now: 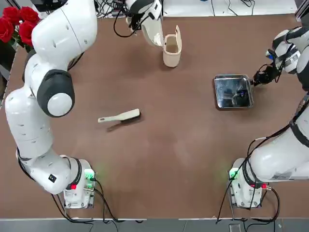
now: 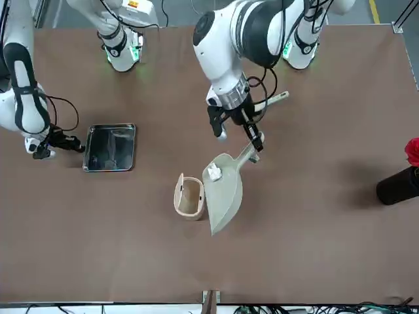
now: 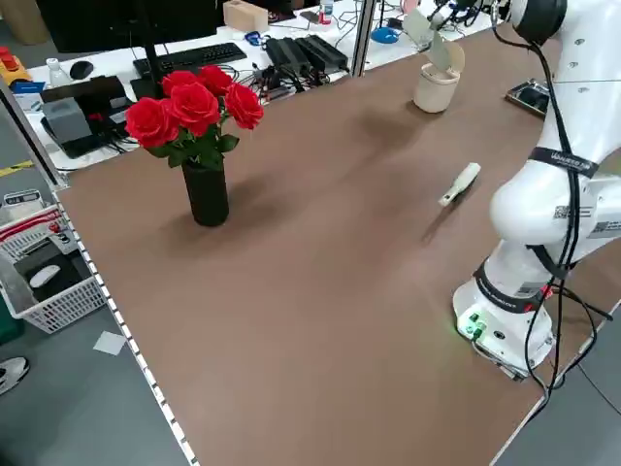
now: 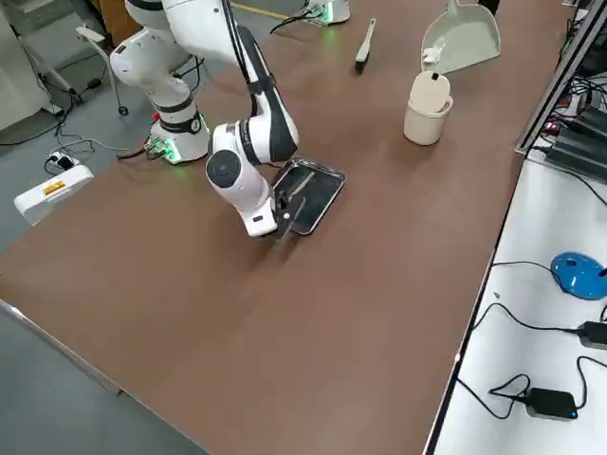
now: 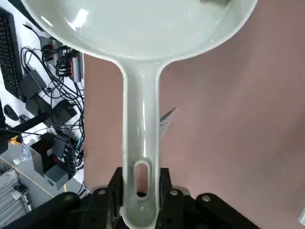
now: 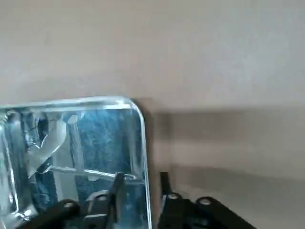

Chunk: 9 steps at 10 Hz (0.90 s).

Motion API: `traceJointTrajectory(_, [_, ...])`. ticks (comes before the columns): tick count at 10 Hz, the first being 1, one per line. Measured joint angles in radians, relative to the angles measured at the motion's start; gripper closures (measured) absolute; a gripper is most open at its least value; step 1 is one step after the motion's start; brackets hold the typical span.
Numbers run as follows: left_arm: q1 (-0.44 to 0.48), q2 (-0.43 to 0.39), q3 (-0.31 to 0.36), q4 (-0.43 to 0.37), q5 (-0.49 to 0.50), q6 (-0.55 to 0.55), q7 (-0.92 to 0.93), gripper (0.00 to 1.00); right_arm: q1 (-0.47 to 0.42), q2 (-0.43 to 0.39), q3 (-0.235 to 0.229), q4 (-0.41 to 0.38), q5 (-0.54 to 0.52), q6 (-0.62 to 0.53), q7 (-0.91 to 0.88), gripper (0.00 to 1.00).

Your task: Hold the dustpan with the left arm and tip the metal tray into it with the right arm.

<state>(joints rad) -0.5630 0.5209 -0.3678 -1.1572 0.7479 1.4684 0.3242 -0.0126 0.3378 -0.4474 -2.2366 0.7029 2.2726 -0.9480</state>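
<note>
I've L end effector [image 5: 140, 210] clamped on dustpan [image 2: 226, 190] handle; R end effector [image 6: 140, 191] apart astride tray [image 1: 233, 91] rim by table's right edge—thin, slippery steel, I'd pinch rim.

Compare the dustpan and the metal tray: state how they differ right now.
The dustpan is cream plastic; the metal tray is shiny steel. The dustpan hangs tilted above the table beside the small bin, its handle clamped in the left gripper; the tray lies flat on the table, the right gripper straddling its rim with parted fingers.

Left tool [image 2: 252, 140] clamped (raised); right tool [image 6: 140, 188] parted, low.
</note>
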Motion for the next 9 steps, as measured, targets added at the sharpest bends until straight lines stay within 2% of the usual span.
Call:
traceJointTrajectory(2, [-0.024,0.019,0.026,0.048,0.0,0.0,0.0,0.67,0.007,-0.04,-0.005,0.041,-0.017,-0.011,0.0,0.23])
traceJointTrajectory(3, [-0.058,0.029,0.065,0.058,0.0,0.0,-0.001,0.67,0.009,-0.067,-0.006,0.052,-0.037,-0.012,0.002,0.07])
traceJointTrajectory(4, [-0.107,0.038,0.123,0.061,0.0,0.001,-0.001,0.67,0.01,-0.093,-0.006,0.058,-0.069,-0.016,0.022,0.01])
traceJointTrajectory(6, [-0.207,0.062,0.22,0.075,0.0,0.001,-0.004,0.67,0.014,-0.146,-0.005,0.098,-0.195,-0.107,0.16,0.0])
traceJointTrajectory(9, [-0.28,0.109,0.289,0.14,0.0,0.001,-0.006,0.67,0.032,-0.21,0.02,0.285,-0.403,-0.354,0.415,0.0])
